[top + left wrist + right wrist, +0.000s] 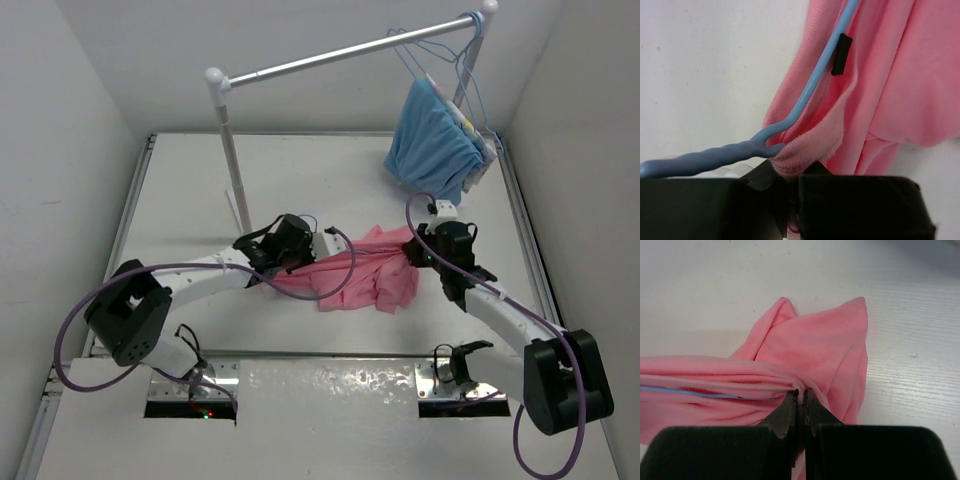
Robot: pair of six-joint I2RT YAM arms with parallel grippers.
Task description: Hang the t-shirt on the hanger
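The salmon-pink t-shirt (pixel 370 275) hangs stretched between my two grippers over the middle of the table. My left gripper (pixel 787 175) is shut on its ribbed collar (pixel 805 150), at the shirt's left end (pixel 305 262). The light-blue wire hanger (pixel 810 90) runs into the shirt, and its twisted neck lies against the collar just above my left finger. My right gripper (pixel 801 395) is shut on a bunched fold of the t-shirt (pixel 825 350) at its right end (pixel 412 252). A short stretch of the hanger's wire (pixel 690 391) shows inside the folds.
A silver rail (pixel 350 50) on white posts (pixel 228 150) spans the back of the table. A light-blue garment (pixel 435 140) hangs from it at the far right among other wire hangers. White walls close in the table on three sides.
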